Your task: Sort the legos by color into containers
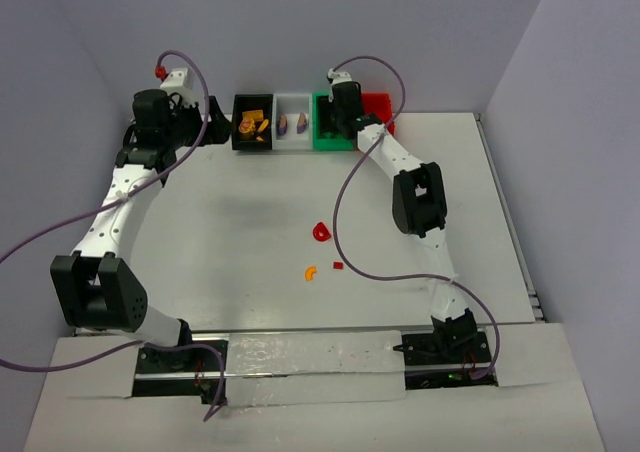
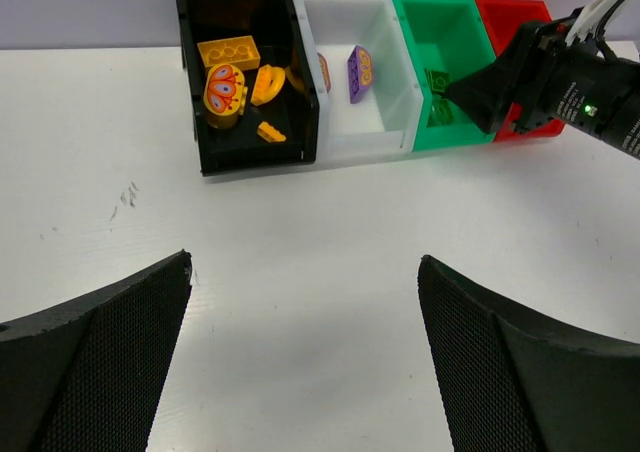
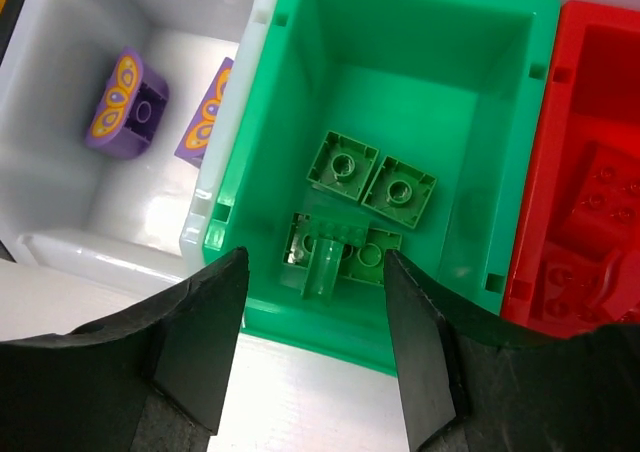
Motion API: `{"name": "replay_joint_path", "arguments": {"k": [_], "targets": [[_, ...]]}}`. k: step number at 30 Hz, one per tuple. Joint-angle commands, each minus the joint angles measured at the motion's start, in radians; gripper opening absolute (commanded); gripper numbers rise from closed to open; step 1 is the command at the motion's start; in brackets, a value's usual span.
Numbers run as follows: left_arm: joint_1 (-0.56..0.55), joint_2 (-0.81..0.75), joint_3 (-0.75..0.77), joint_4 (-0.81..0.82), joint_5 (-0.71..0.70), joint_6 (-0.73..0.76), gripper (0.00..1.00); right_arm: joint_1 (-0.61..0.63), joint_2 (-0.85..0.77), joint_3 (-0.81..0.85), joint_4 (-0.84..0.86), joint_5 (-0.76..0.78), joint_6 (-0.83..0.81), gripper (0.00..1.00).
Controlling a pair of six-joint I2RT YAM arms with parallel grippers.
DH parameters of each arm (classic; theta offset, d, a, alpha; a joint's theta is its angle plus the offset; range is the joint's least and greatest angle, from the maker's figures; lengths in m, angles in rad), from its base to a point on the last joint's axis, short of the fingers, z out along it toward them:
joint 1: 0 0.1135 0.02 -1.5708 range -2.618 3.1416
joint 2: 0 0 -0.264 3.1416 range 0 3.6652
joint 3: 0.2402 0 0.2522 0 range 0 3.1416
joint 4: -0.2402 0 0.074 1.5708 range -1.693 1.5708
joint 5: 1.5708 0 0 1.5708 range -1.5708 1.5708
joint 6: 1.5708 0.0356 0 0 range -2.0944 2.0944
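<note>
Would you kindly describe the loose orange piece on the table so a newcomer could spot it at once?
From the row of four bins at the table's far edge, come toward the arm bases to mid-table. The orange curved piece lies nearest the bases, left of a red brick, with a red curved piece beyond it; of these three it alone is not red.

Logged black bin (image 1: 253, 122), white bin (image 1: 294, 121), green bin (image 1: 322, 132) and red bin (image 1: 380, 105) packed wall to wall at far desk (image 1: 200, 242) edge, no gap between. Found green bin's top blocked by right fingers (image 3: 200, 352) spread over it, red bin partly covered by right arm (image 1: 415, 197). Saw black and white tops open. Found mid-desk mostly bare, broken only by three loose legos (image 1: 320, 233) and right arm's cable (image 1: 345, 207) looping over right half. Noted left fingers (image 2: 100, 362) wide, bare desk ahead up to black bin.
</note>
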Motion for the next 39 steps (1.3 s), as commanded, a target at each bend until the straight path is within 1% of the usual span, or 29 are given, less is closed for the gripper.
{"name": "replay_joint_path", "arguments": {"k": [1,3,4,5,6,7,8,11,13,18,22,27,39], "targets": [[-0.002,-0.028,-0.003,0.006,0.04,0.022,0.99,-0.004,-0.123,-0.024,-0.016,-0.057,-0.023,0.58],[-0.002,-0.03,-0.009,0.005,0.048,0.025,0.99,-0.004,-0.175,-0.067,-0.05,-0.107,-0.037,0.57],[-0.001,-0.034,-0.014,0.002,0.058,0.029,0.99,-0.004,-0.226,-0.136,-0.067,-0.15,-0.062,0.57],[-0.001,-0.039,-0.023,0.001,0.064,0.033,0.99,-0.001,-0.306,-0.261,-0.085,-0.202,-0.077,0.57],[-0.002,-0.041,-0.031,0.002,0.065,0.035,0.99,0.001,-0.355,-0.275,-0.094,-0.227,-0.083,0.57],[-0.002,-0.05,-0.042,0.006,0.066,0.033,0.99,0.007,-0.414,-0.354,-0.111,-0.254,-0.11,0.57],[-0.002,-0.058,-0.058,0.011,0.068,0.03,0.99,0.015,-0.497,-0.499,-0.136,-0.27,-0.128,0.56],[-0.002,-0.073,-0.088,0.015,0.08,0.021,0.99,0.046,-0.64,-0.664,-0.188,-0.282,-0.135,0.51],[-0.002,-0.075,-0.099,0.012,0.087,0.015,0.99,0.082,-0.704,-0.738,-0.224,-0.281,-0.136,0.49],[-0.002,-0.082,-0.117,0.007,0.092,0.009,0.99,0.167,-0.732,-0.792,-0.288,-0.252,-0.108,0.49],[-0.002,-0.093,-0.122,-0.003,0.089,0.01,0.99,0.249,-0.678,-0.778,-0.342,-0.214,-0.108,0.48],[-0.002,-0.108,-0.12,-0.023,0.087,0.026,0.99,0.282,-0.596,-0.737,-0.412,-0.197,-0.118,0.47],[-0.002,-0.111,-0.123,-0.026,0.096,0.024,0.99,0.298,-0.505,-0.744,-0.441,-0.153,-0.137,0.45]]}}
